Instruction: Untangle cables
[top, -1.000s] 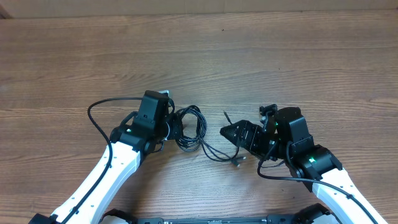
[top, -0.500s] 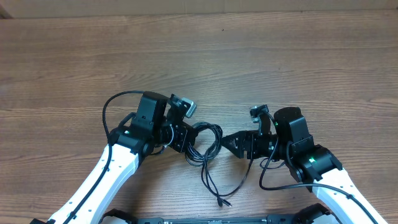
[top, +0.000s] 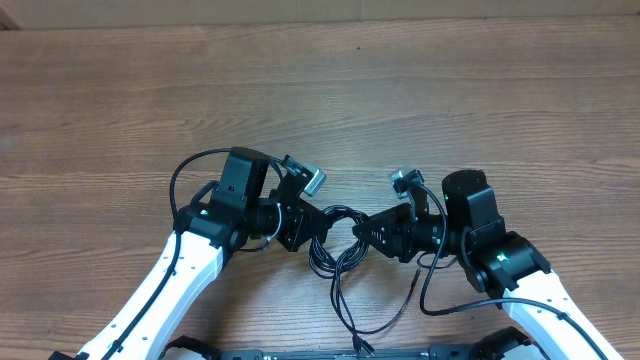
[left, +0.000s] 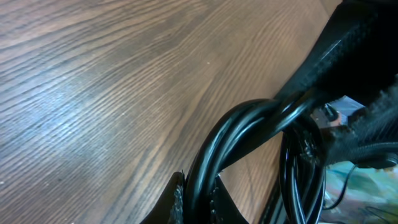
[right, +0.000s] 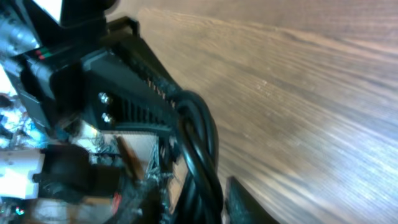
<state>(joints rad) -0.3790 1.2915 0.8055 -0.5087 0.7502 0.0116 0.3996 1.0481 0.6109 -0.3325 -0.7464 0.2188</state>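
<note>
Clamping the cables (left: 239, 127), the left fingers (left: 177, 202) were clenched on a glossy black bunch of strands, which rose out of the pads and bent away to the right. The right fingers (right: 249, 205) were still closing on the bunch. In the right wrist view the strands ran down between them, though much of that view was blurred. From overhead, the two sets of fingers faced each other almost tip to tip. The cables were gathered in a small coil between them, touching both, over the front part of the counter (top: 450, 90). Below the coil a few loops sagged toward the front. One long strand swept down and round in an open curve, and its end rose back up near the right fingers. Behind the fingers, the left arm (top: 170, 280) and right arm (top: 530, 290), both white, reached in from the front corners. Each carried its own thicker black cord (top: 185, 175), arched beside the wrist.
</note>
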